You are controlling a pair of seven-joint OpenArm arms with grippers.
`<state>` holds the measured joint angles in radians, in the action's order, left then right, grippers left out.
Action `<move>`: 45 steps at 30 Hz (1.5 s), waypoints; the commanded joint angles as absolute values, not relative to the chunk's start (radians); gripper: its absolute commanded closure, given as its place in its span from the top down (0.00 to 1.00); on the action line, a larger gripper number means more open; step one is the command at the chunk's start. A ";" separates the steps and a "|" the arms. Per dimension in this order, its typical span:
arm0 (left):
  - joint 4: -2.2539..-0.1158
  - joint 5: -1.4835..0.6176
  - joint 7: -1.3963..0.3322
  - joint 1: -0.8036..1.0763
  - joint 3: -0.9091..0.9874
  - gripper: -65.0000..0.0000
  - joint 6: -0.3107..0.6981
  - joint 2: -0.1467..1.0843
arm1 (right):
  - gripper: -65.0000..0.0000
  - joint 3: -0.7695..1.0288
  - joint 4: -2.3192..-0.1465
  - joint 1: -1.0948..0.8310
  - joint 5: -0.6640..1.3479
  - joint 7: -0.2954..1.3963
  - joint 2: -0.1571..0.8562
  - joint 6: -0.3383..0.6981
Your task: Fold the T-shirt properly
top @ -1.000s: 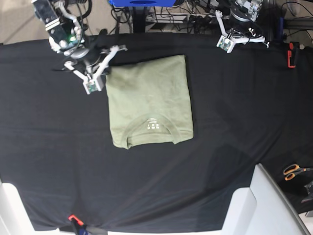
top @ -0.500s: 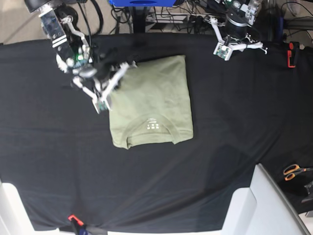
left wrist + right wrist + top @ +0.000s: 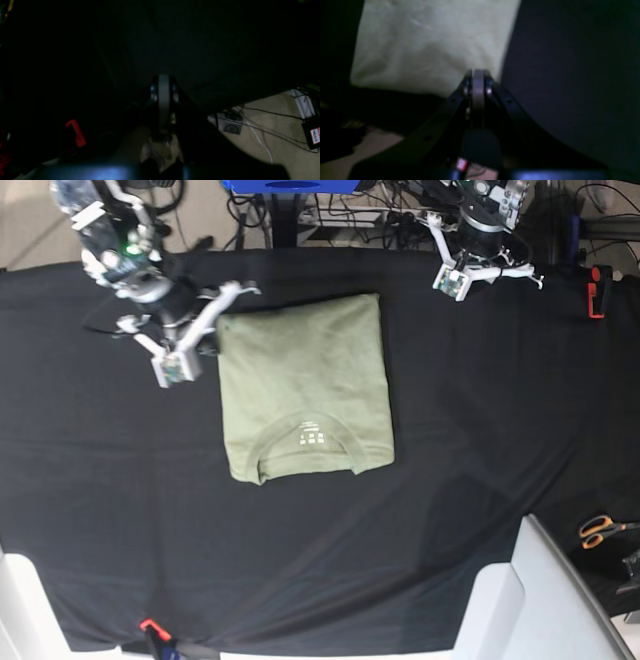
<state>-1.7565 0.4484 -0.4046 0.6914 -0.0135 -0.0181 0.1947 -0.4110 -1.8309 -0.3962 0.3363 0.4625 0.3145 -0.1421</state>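
The T-shirt (image 3: 305, 388) lies flat on the black cloth (image 3: 480, 410) as a compact rectangle. Both sleeves are tucked out of sight, the side edges run nearly straight, and the collar with its printed neck label faces up at the end nearest the base camera. Judged from this shape, the folding itself appears complete or very nearly so; no sleeve or hem protrudes. Whether a further halving fold is intended cannot be determined from the pictures.

The right gripper (image 3: 172, 365) sits just beside the garment's far corner, with the shirt lying immediately to its inner side. In the right wrist view its fingers (image 3: 478, 85) are pressed together with no fabric between them, and the pale shirt edge (image 3: 432, 47) shows ahead of and beside the tips. The claw is closed and empty.

The left gripper (image 3: 452, 280) hangs well apart from the shirt, at the far edge of the cloth; the garment lies ahead of it and toward the other arm. In the left wrist view its fingers (image 3: 163, 100) meet with nothing held. It too is closed and empty.

Remaining work, by estimate: at most a minor edge adjustment, then withdrawal of both arms clear of the garment.
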 commanded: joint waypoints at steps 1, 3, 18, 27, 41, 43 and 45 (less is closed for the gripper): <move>-1.770 0.452 -0.395 0.725 -0.012 0.00 -0.025 0.199 | 0.00 -0.407 -1.836 -0.412 0.340 0.460 0.328 -0.143; -1.770 0.453 -0.395 0.757 -0.012 0.00 -0.025 0.199 | 0.00 -0.407 -1.817 -0.427 0.340 0.460 0.335 -0.145; -1.701 0.446 -0.283 1.012 -0.012 0.00 -0.025 0.174 | 0.00 -0.183 -1.969 -0.823 0.338 0.808 0.334 -0.142; -0.949 0.444 0.070 0.713 -0.007 0.00 -0.025 0.071 | 0.00 -0.415 -1.354 -0.621 0.337 0.605 0.332 -0.139; -0.033 0.154 0.472 0.200 -0.010 0.00 -0.025 0.036 | 0.01 -0.808 -0.068 -0.205 0.341 -0.384 0.130 -0.143; -0.041 0.165 0.440 0.180 -0.010 0.00 -0.024 0.047 | 0.01 -0.727 -0.081 -0.205 0.341 -0.450 0.131 -0.145; -0.042 0.196 0.437 0.171 -0.010 0.00 -0.024 0.058 | 0.01 -0.630 -0.091 -0.205 0.341 -0.453 0.131 -0.145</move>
